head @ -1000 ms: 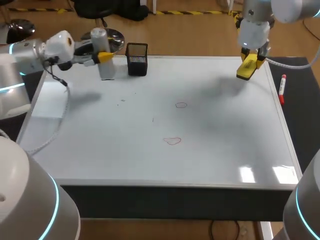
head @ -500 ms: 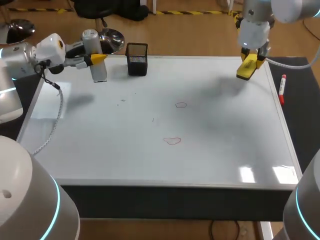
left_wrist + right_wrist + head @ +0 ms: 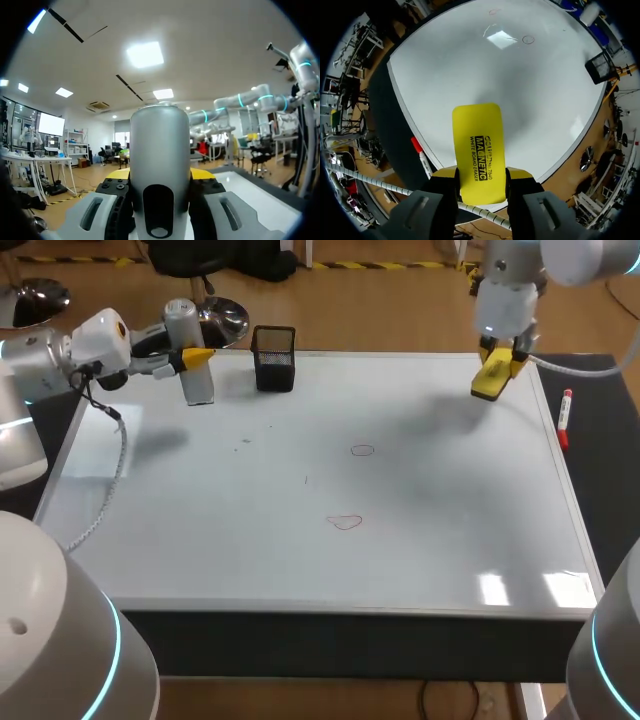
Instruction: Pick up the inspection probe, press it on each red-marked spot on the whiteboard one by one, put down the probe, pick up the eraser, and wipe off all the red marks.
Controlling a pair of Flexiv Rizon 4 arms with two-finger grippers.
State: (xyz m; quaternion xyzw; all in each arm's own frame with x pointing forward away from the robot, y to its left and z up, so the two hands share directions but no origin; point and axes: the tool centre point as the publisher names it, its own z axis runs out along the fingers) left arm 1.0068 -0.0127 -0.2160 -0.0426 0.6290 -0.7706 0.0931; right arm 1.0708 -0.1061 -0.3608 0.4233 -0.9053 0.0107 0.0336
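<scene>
**Head view.** The left arm is entering from the left edge of the frame, with its forearm lying nearly level and its base cut off. The left gripper (image 3: 200, 356) is clamping the inspection probe (image 3: 197, 383), one silver cylinder standing upright at the upper left of the whiteboard (image 3: 430, 540). Only one yellow tip is showing, because the probe is hiding the other. The probe's foot is clear of the board. The right arm is hanging down from the upper right corner, with its upper part cut off. The right gripper (image 3: 497, 362) is pointing downward and gripping one yellow eraser (image 3: 489, 383) above the board's upper right. Two red marks are lying near the centre, one (image 3: 362, 450) above the other (image 3: 345, 522). One black mesh holder (image 3: 274, 358) is standing just right of the probe. One marker (image 3: 564, 418) is lying off the board's right edge.

**Left wrist view.** The left gripper (image 3: 160, 176) is closed around the inspection probe (image 3: 160, 145). The probe is filling the space between the fingers and covering most of both yellow tips.

**Right wrist view.** The right gripper (image 3: 481, 181) is pinching the near end of the eraser (image 3: 477, 142), which is projecting ahead over the whiteboard (image 3: 530, 90). Both red marks (image 3: 528, 39) (image 3: 494, 11) are showing small, far ahead of the gripper. The marker (image 3: 422, 159) is lying beside the gripper, with its near end hidden.
</scene>
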